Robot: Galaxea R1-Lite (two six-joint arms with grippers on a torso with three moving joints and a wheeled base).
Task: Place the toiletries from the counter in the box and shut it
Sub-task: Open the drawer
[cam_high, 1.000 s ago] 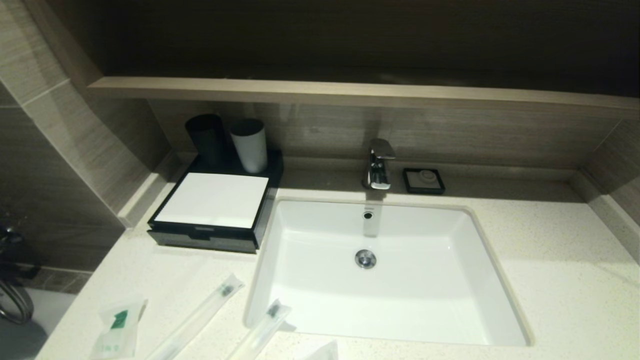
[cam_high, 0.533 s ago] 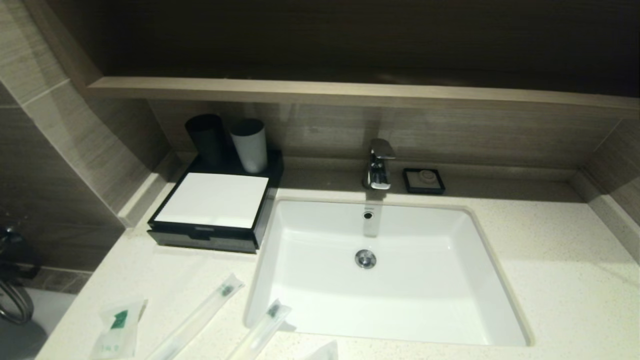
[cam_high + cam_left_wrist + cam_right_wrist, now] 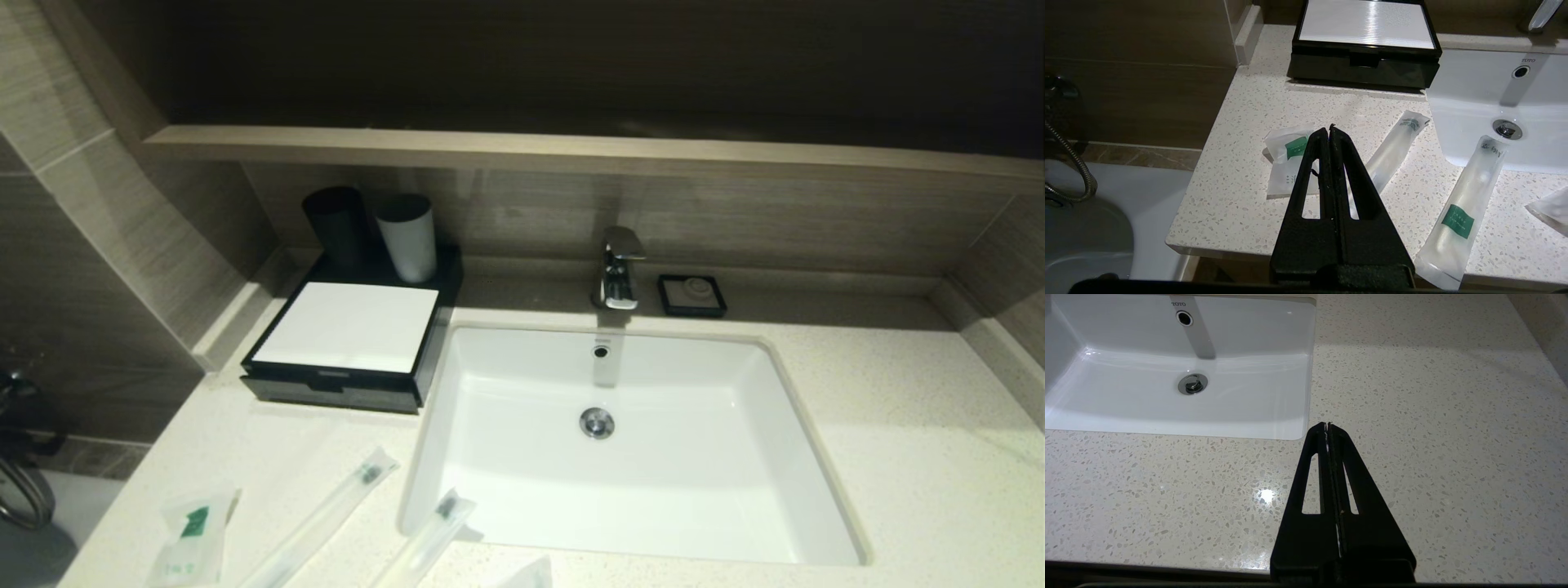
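Observation:
The black box (image 3: 347, 335) with a white top panel stands at the back left of the counter (image 3: 898, 441), its front drawer pushed in; it also shows in the left wrist view (image 3: 1365, 45). A white sachet (image 3: 192, 535) with a green mark and two long translucent sleeves (image 3: 326, 510) (image 3: 429, 535) lie near the counter's front left. In the left wrist view the sachet (image 3: 1286, 159) and the sleeves (image 3: 1392, 149) (image 3: 1466, 204) lie below my left gripper (image 3: 1329, 130), which is shut and empty above them. My right gripper (image 3: 1327, 424) is shut and empty above bare counter right of the basin. Neither gripper shows in the head view.
A white basin (image 3: 620, 441) fills the counter's middle, with a chrome tap (image 3: 618, 268) behind it. A black cup (image 3: 336, 224) and a white cup (image 3: 406, 237) stand behind the box. A small black soap dish (image 3: 692, 295) sits right of the tap. Another white packet's corner (image 3: 522, 574) shows at the front edge.

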